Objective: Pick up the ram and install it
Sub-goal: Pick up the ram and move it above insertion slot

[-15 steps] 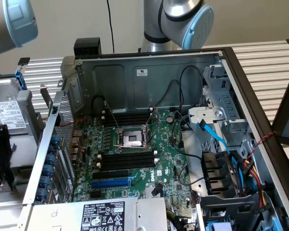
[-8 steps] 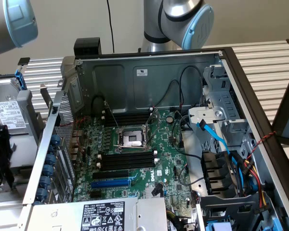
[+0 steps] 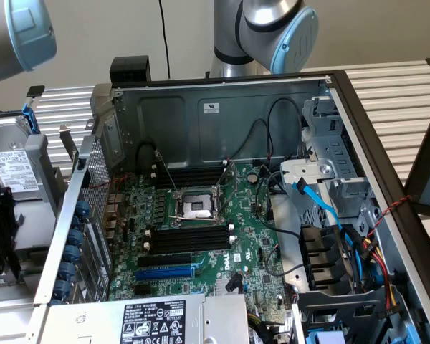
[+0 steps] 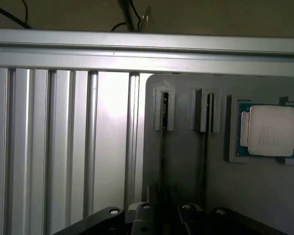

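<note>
In the wrist view the ram (image 4: 163, 156) stands edge-on in the left slot of a grey holder block (image 4: 255, 196), showing as a thin dark stick with a little green at its far clip. A second stick (image 4: 206, 156) stands in the slot beside it. My gripper (image 4: 165, 210) sits over the near end of the left stick, in line with it. In the exterior view the open computer case shows the green motherboard (image 3: 201, 287) with long black memory slots (image 3: 190, 238) on either side of the processor socket (image 3: 197, 208).
A processor chip (image 4: 270, 131) lies in a recess of the holder. Ribbed aluminium table (image 4: 49, 147) borders the holder. In the case, a blue cable, other loose cables (image 3: 322, 208) and the drive cage (image 3: 330, 179) crowd the exterior view's right. The arm's joints (image 3: 272, 29) stand behind the case.
</note>
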You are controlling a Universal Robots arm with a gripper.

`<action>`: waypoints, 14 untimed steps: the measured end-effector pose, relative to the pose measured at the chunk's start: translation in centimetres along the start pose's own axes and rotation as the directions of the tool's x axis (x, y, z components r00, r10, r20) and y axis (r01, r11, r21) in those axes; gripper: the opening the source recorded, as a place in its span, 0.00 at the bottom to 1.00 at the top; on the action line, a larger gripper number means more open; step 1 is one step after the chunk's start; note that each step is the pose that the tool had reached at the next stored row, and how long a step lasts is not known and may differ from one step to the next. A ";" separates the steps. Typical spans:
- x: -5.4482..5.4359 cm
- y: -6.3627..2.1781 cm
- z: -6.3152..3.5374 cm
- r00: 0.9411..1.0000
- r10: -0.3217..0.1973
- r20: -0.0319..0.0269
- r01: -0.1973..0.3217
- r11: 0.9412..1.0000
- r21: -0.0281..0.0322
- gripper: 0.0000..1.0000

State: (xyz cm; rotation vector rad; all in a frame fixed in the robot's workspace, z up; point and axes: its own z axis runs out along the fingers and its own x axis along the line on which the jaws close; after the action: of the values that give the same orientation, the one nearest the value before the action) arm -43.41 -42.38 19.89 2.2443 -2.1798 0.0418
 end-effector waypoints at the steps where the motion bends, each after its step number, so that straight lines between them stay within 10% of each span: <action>1: 0.0 0.00 0.00 1.000 0.000 0.000 0.000 1.000 0.000 0.15; 14: 0.0 0.00 0.00 1.000 0.000 0.000 0.000 1.000 0.000 0.13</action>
State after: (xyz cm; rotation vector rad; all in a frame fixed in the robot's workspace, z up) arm -43.41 -42.37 19.89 2.2443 -2.1798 0.0418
